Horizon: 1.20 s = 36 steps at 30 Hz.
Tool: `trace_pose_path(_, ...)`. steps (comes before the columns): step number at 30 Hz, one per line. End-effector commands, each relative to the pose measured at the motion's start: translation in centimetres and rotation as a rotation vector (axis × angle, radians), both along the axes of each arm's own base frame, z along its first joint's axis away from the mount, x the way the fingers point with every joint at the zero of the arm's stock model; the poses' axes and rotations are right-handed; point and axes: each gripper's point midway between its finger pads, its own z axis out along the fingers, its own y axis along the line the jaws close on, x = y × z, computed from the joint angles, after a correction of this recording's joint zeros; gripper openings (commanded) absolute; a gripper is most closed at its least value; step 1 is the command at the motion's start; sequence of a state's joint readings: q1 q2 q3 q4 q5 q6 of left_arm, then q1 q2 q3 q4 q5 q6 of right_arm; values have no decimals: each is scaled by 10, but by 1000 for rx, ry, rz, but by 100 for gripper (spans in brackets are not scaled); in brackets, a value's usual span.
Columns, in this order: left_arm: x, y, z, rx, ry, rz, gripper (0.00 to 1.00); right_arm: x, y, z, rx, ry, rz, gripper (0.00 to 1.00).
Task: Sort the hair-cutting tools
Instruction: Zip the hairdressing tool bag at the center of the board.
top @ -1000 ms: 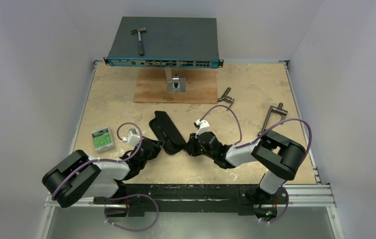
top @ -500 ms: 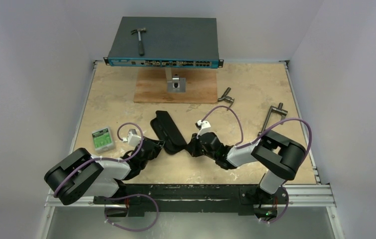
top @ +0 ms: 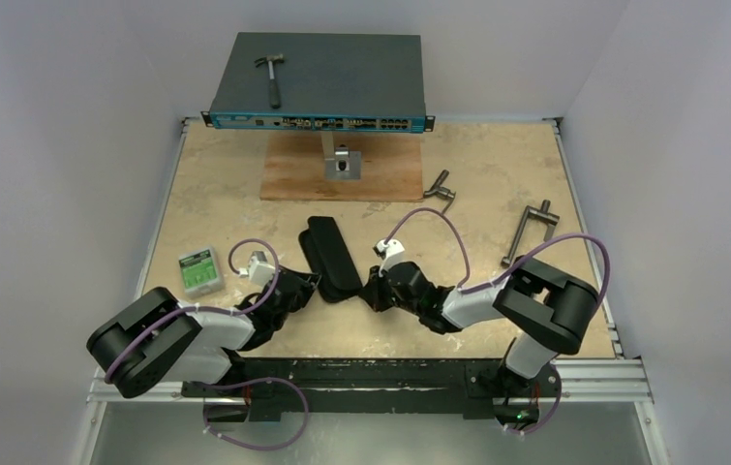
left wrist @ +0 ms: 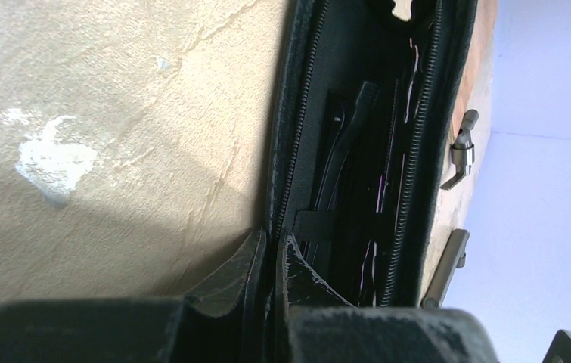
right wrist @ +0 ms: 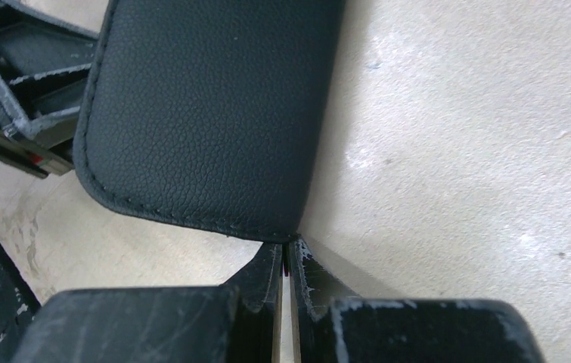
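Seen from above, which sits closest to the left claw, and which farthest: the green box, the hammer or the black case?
From the left claw:
1. black case, right at the claw's tip.
2. green box, off to its left.
3. hammer, far back on the dark flat box.

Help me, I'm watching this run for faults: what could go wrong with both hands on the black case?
The right hand pinches the lid only at its corner seam, so it may slip off. The left hand grips the case by its thin zipper edge, so the case might twist. Dark tools strapped inside lie close to the zipper edge and could snag.
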<state>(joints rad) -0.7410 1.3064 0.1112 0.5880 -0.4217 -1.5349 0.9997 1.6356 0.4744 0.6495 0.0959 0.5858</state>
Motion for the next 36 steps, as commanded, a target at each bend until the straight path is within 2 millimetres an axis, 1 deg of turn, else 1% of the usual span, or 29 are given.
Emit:
trace_pose_path(1,-24,14,-37,102,131,-15,0,-45,15,-10,-23,60,165,0)
trace_pose_path(5,-25,16,-40,108,138,-7,0,-54,19,-11,-22,67,185,0)
trace_pose_path(9,-27,21,-42,119,145,9,0,-61,16,-5,-17,53,204,0)
trace_pose_path(12,-27,21,-42,119,145,12,0,-67,16,-5,-27,46,226,0)
trace_pose_path(17,-26,16,-42,109,148,0,0,-72,26,-9,-37,43,255,0)
trace_pose_path(23,-26,15,-41,106,145,-3,0,-72,36,-13,-34,37,268,0)
trace_pose_path(31,-27,11,-41,108,144,-20,0,-69,45,-13,-30,30,272,0)
trace_pose_path(36,-28,12,-42,121,145,-21,0,-65,53,-6,-19,11,275,0)
